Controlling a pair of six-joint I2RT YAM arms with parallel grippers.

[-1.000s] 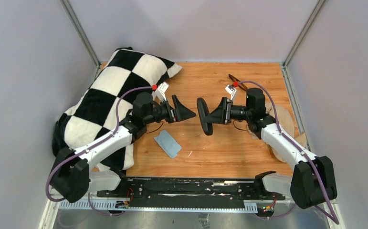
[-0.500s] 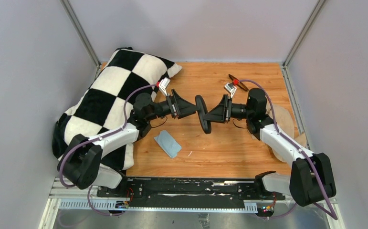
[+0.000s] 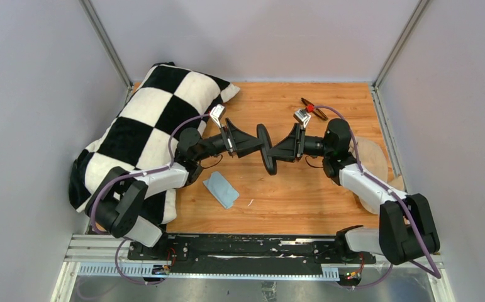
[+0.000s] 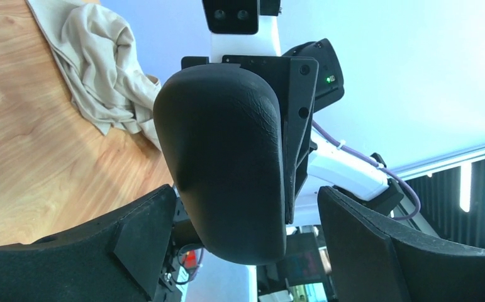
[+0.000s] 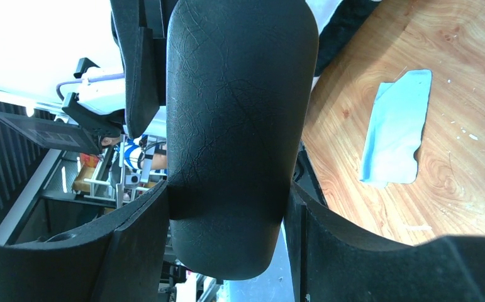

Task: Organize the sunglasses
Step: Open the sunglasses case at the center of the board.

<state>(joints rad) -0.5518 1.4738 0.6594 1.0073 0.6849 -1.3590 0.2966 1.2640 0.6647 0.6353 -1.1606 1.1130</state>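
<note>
Left arm [image 3: 161, 178] advanced; one case [image 3: 266, 148], one sunglasses [image 3: 313, 108].

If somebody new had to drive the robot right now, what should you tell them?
Right gripper: shut on the black case, holding it above the table.
Left gripper: open, fingers either side of the case, not gripping.
Sunglasses: on the wood near the back, untouched.
Blue cloth: flat on the table.
Done: case lifted.
Left: probably open the case, put the sunglasses in, close it.
</note>
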